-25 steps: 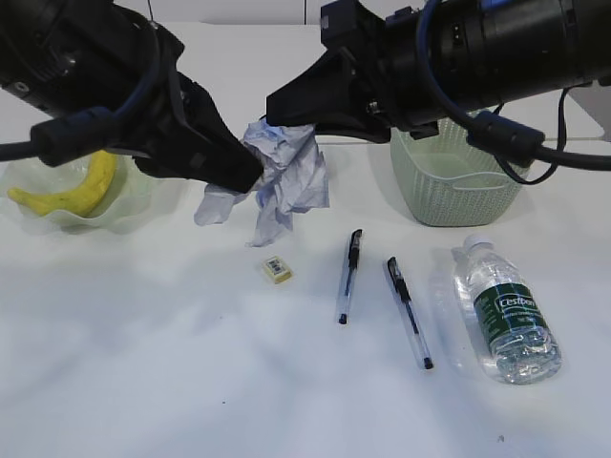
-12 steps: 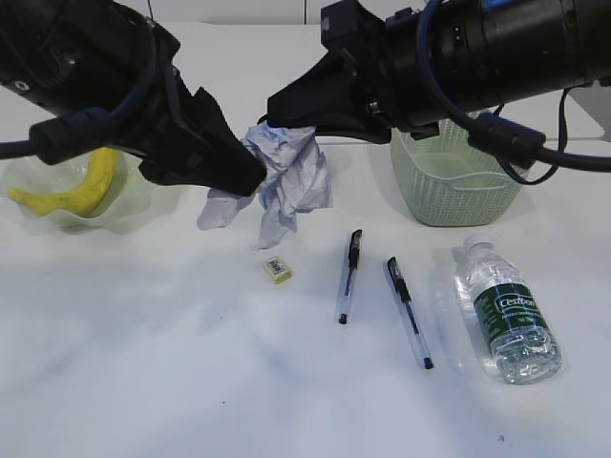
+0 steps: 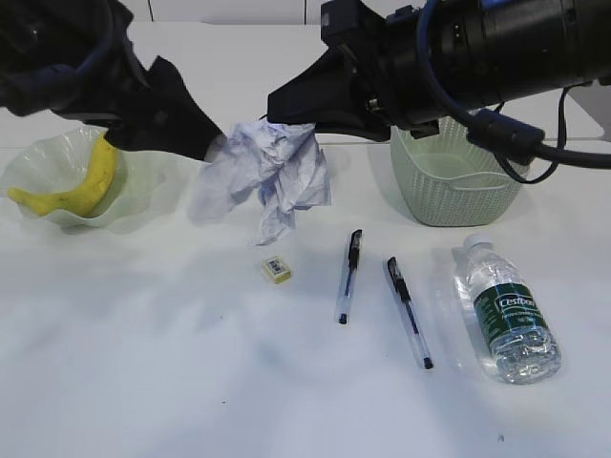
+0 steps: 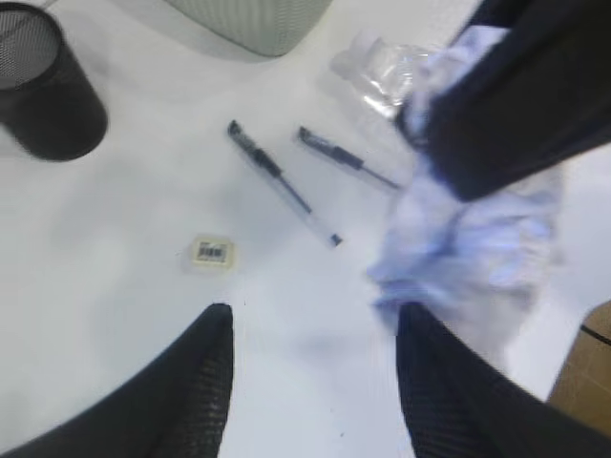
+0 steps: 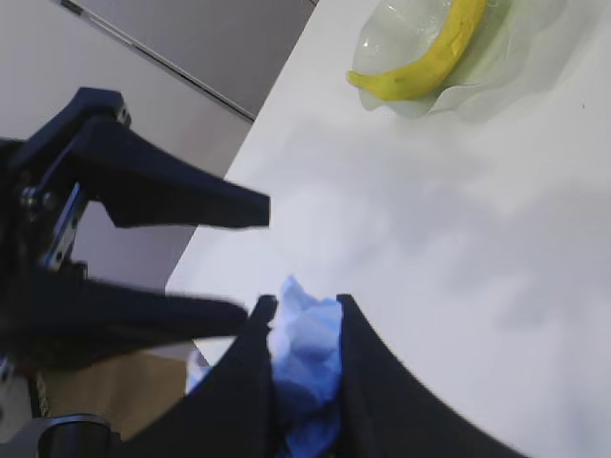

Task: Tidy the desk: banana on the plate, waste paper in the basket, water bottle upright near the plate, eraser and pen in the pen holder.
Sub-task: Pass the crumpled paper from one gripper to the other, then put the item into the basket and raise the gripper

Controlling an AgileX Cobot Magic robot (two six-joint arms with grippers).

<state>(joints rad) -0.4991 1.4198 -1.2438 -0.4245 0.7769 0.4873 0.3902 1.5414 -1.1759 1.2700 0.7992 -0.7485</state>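
My right gripper [image 3: 289,122] is shut on the crumpled waste paper [image 3: 267,172] and holds it above the table; the right wrist view shows the paper [image 5: 307,343] pinched between its fingers [image 5: 304,305]. My left gripper [image 3: 202,143] is open and empty just left of the paper; its wrist view shows its spread fingers [image 4: 313,315] beside the paper [image 4: 477,239]. The banana [image 3: 76,186] lies on the clear plate [image 3: 33,162]. The eraser [image 3: 277,269], two pens [image 3: 349,277] [image 3: 409,310] and the water bottle [image 3: 506,315] lie on the table.
The green basket [image 3: 458,191] stands at the back right, partly behind the right arm. The black mesh pen holder [image 4: 43,95] shows only in the left wrist view. The table's front is bare white.
My left gripper has let go of the paper and drawn back to the left. The paper now hangs from the right gripper alone, which has not moved.
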